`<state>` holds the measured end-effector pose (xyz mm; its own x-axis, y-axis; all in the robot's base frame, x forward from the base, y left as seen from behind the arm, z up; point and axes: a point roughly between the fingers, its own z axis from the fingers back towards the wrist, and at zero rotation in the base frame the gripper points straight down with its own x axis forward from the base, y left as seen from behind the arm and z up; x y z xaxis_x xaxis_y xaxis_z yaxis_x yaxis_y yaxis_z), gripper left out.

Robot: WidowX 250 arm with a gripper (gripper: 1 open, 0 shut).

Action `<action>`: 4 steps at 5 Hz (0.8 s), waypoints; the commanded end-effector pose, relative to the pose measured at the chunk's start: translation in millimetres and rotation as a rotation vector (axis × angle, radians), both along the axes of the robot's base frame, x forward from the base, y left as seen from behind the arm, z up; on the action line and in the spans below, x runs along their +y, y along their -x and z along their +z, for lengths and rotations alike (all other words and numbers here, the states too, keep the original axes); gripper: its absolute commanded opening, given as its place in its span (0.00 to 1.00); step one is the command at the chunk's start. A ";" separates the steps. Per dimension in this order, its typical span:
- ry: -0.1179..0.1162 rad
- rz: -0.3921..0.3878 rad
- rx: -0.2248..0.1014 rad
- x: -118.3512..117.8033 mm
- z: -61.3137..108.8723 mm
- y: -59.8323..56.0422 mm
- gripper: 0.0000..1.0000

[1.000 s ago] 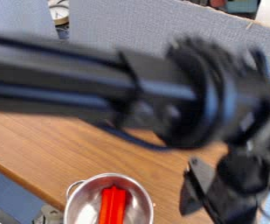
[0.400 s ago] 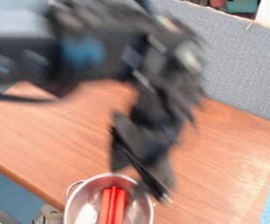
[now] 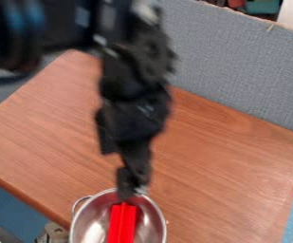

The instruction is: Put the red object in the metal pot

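Although the arm (image 3: 47,24) and its pincer (image 3: 134,178) are blurred, the pincer is judged to be closed or nearly so, with nothing seen in its grip. The red bar (image 3: 122,224) lies inside the metal pot (image 3: 149,223), lengthwise towards the bottom edge of the view, so the placing appears done, subject to confirmation that the bar rests on the base. The step in hand is judged to be a clean withdrawal. Recommended method: raise the pincer straight up until its tips are well above the rim, and only then swing it aside over the wooden surface (image 3: 218,157). A sideways start risks catching the rim or the small handle (image 3: 81,202) and dragging the light-looking pot. Should the bar prove to be leaning on the wall, a gentle downward nudge would suffice. Limits of inspection: the tips overlap the far rim in the view, and whether they touch it, hang above it or reach inside cannot be told. The near side of the pot and the near end of the bar are cut off by the frame. A dark line runs along the bar; whether it is a groove or a join is unclear.
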<state>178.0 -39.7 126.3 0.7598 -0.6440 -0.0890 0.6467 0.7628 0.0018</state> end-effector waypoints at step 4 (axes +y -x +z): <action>0.025 0.174 0.078 -28.1 -56.2 6.4 1.00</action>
